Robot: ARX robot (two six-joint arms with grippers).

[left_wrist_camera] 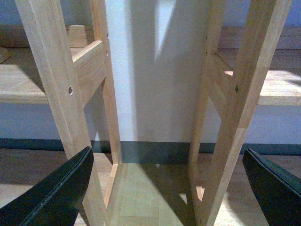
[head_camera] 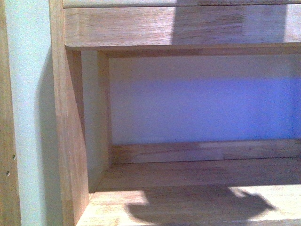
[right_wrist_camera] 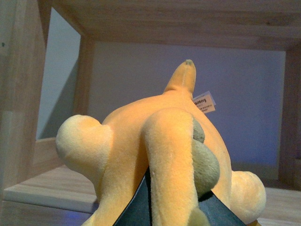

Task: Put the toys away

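Right gripper (right_wrist_camera: 181,203): closed on the plush toy (right_wrist_camera: 141,127), its dark fingers (right_wrist_camera: 137,208) pressing in from either side of the toy's underside.
How far open: only as wide as the soft limb pinched between the fingers.
Plush toy: yellow-orange, sitting directly over the right gripper and rising away from it; one rounded limb bulges to each side, and a pointed part sticks up at the far end.
Tag (right_wrist_camera: 204,102): white, on the toy's far side from the fingers, beside the pointed tip.
Shelf (right_wrist_camera: 47,186): light wood; one board lies beyond and below the held toy, and another board passes above it.
Toy and shelf: I can't tell whether the toy touches the lower board.
Left gripper (left_wrist_camera: 167,153): spread wide, with one dark finger (left_wrist_camera: 56,193) at each side of its wrist view and nothing held between them.
Ahead of the left gripper: wooden uprights (left_wrist_camera: 51,80), with a pale wall (left_wrist_camera: 155,84) behind.
Front view: neither arm shows, only a shelf bay with a dark shadow (head_camera: 197,207) on its bottom board.
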